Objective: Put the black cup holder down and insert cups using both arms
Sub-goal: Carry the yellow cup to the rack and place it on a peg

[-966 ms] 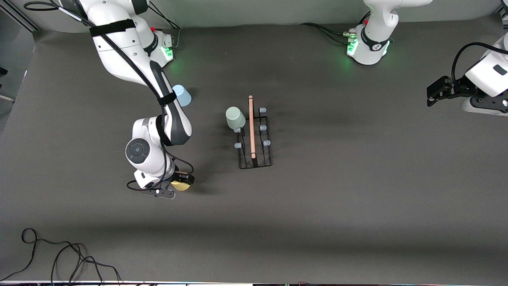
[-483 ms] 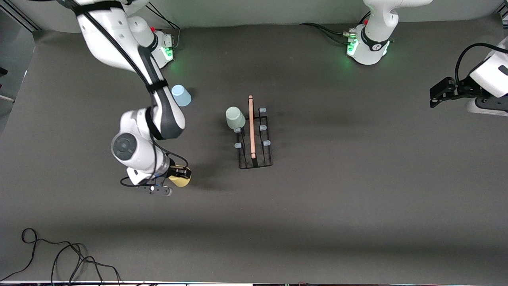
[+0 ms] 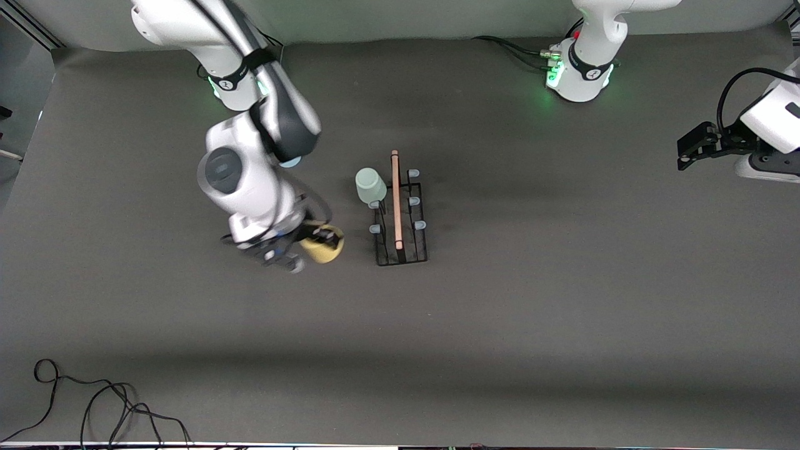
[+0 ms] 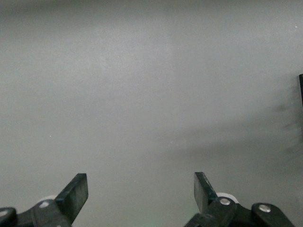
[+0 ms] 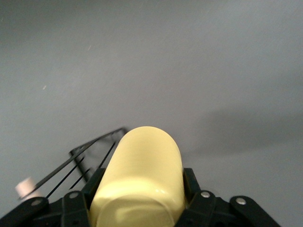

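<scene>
Nearest the front camera, a loose black cable (image 3: 94,400) lying coiled on the dark grey table (image 3: 500,325) toward the right arm's end. Farther up, the right gripper (image 3: 315,240) clamped across a yellow cup (image 3: 322,250), held tipped on its side above the table just beside the near end of the black cup holder (image 3: 400,244), on the right arm's side of it; in the right wrist view, the yellow cup (image 5: 139,182) wedged between the two black fingers (image 5: 75,203) with the rack's wire base (image 5: 87,161) close ahead of it. Standing on the table about mid-length, the cup holder with its pale wooden rod handle (image 3: 395,200) running along the top and blue-capped pegs (image 3: 419,225) on both sides. Seated upside down over a peg at the farther end of the holder, on the side toward the right arm, a pale green cup (image 3: 370,185). Farther still and mostly hidden under the right arm's wrist, a sliver of light blue cup (image 3: 290,163) on the table. Off at the left arm's end of the table, the left gripper (image 3: 687,147) waiting in the air, well apart from the holder and every cup; in the left wrist view, its fingers (image 4: 75,191) spread wide with nothing but bare surface between them.
</scene>
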